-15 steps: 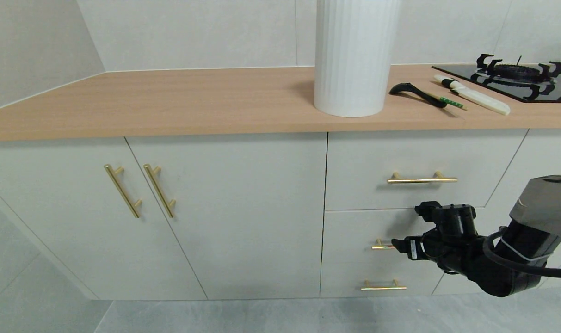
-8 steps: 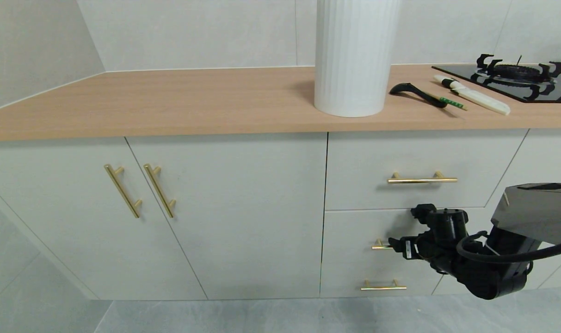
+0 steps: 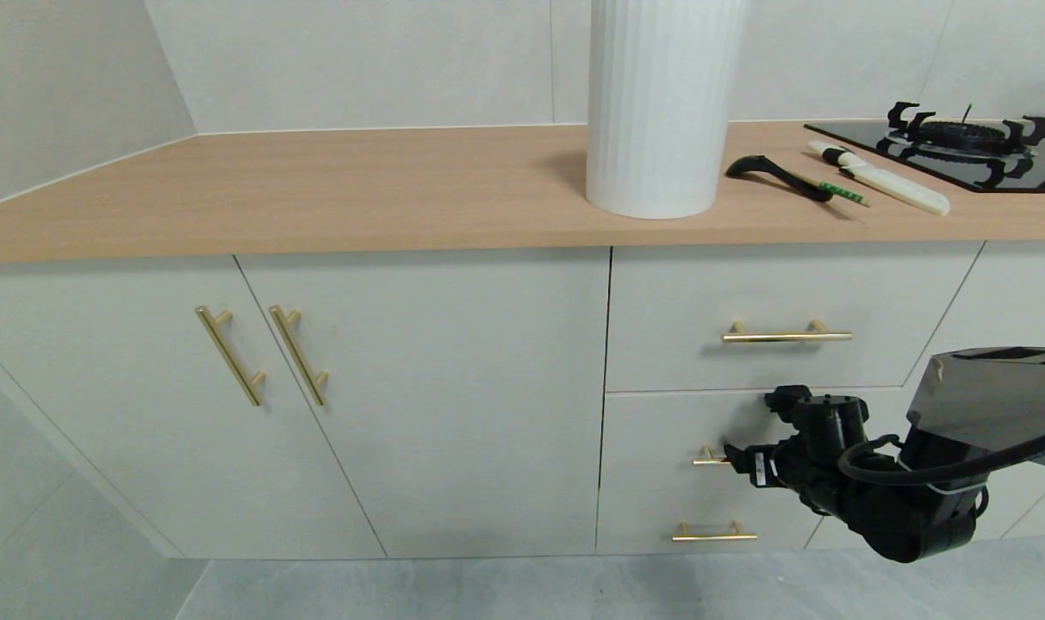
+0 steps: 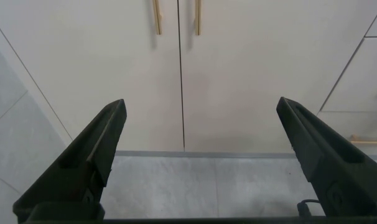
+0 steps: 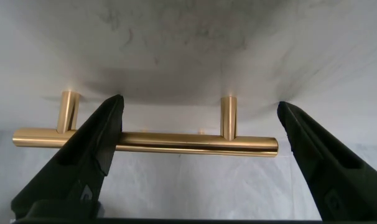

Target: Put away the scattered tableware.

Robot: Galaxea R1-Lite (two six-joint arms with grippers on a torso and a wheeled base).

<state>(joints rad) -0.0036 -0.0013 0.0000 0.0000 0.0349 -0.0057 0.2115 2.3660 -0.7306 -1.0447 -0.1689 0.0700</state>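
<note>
The right arm had lowered slightly over the past second, keeping the right gripper (image 3: 733, 455) at the brass handle (image 3: 710, 461) of the middle drawer (image 3: 660, 465). In the right wrist view, the right gripper (image 5: 199, 107) had its jaws spread, one finger (image 5: 92, 152) on each side of the handle (image 5: 145, 141); the bar ran across the gap between them, and the pictures did not settle whether either finger touched it. The drawer sat flush with the fronts around it.

The scattered tableware lay on the counter (image 3: 358, 185) at the robot's right: a black spoon (image 3: 776, 175), green-tipped chopsticks (image 3: 841, 191) just beside it, and a white utensil (image 3: 884, 176) near the edge of the hob (image 3: 961, 151). A tall white ribbed cylinder (image 3: 656, 112) stood on the counter just left of the spoon.

The left gripper (image 4: 201, 109) hung low before the double doors (image 4: 251, 68), its jaws wide apart and holding nothing, with the grey floor (image 4: 195, 180) below.
</note>
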